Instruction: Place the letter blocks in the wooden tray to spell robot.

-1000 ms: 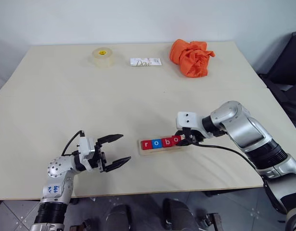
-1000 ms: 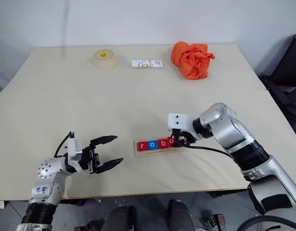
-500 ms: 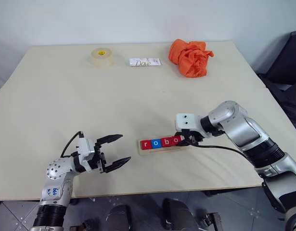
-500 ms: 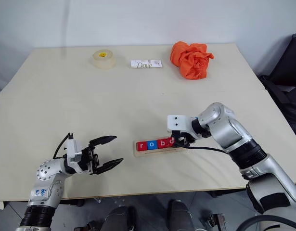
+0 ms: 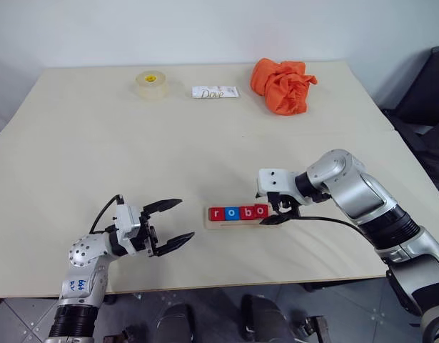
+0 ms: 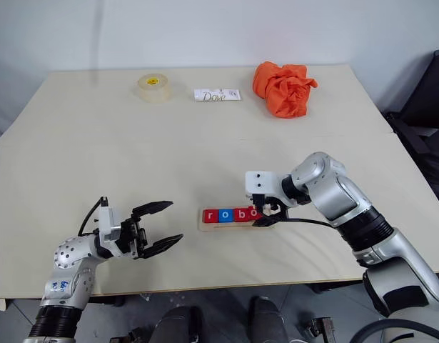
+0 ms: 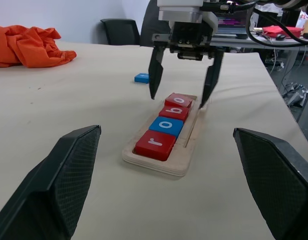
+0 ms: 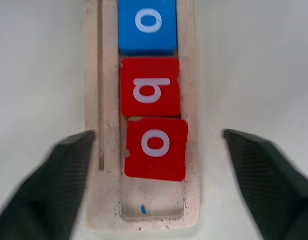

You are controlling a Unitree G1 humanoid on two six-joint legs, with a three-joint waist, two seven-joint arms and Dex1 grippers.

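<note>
The wooden tray [image 5: 237, 222] lies near the table's front edge. It holds a row of letter blocks: red r [image 5: 217, 214], blue o [image 5: 231, 213], red b [image 5: 245, 212] and red o [image 5: 260, 211]. The last red o [image 8: 155, 147] sits slightly askew, with a bare bit of tray [image 8: 191, 150] past it. My right gripper [image 5: 280, 211] hangs open just above that end, its fingers [image 7: 155, 70] astride the red o without touching it. A blue block [image 7: 141, 77] lies on the table behind the right gripper. My left gripper [image 5: 170, 224] is open and empty, left of the tray.
Along the far edge are a roll of tape [image 5: 151, 83], a white Dove bar [image 5: 215, 92] and a crumpled orange cloth [image 5: 283, 84]. A dark chair [image 5: 430, 100] stands off the right side of the table.
My right gripper has opened and let go of the red o, which now rests in the tray beside the b. The left arm has kept still.
</note>
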